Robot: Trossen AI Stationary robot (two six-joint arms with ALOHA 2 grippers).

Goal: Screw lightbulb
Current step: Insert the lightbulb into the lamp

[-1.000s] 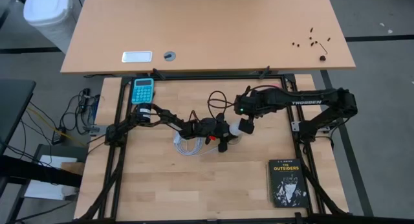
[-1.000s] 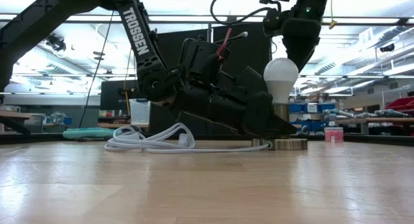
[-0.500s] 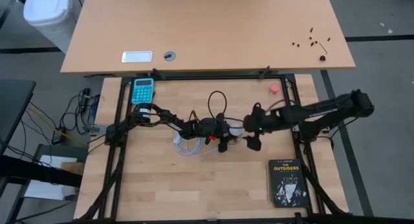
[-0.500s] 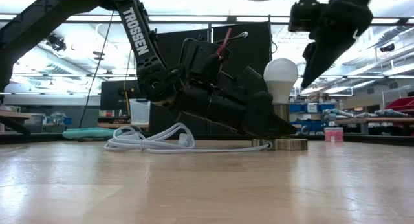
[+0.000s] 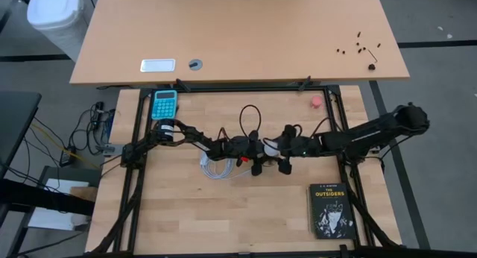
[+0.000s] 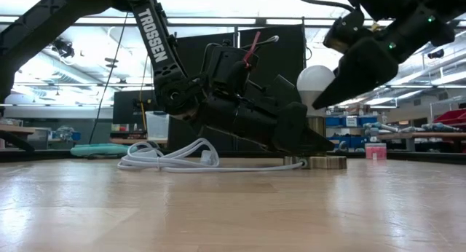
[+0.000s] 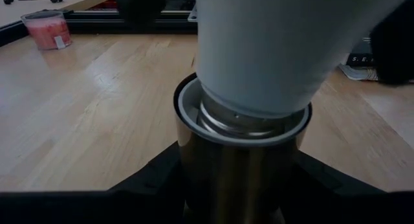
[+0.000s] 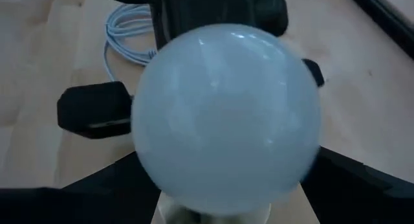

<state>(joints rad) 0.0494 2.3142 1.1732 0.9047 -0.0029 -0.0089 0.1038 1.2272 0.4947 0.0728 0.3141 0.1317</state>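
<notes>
The lightbulb (image 6: 315, 80) stands straight up in the socket (image 7: 240, 156) near the middle of the worktop (image 5: 246, 209), round end up and screw end down in the cup. The left hand (image 6: 291, 139) is low beside the socket and pinches it between half-closed fingers to keep it from turning. The right hand (image 5: 284, 153) is at the bulb — its fingers are spread wide on both sides of the glass, with the bulb right in front of it, so it is the one placed to twist. A second ago the right hand was up above the bulb; half a second ago it had swung off to the side away from the left hand — now it has come down to bulb height.
</notes>
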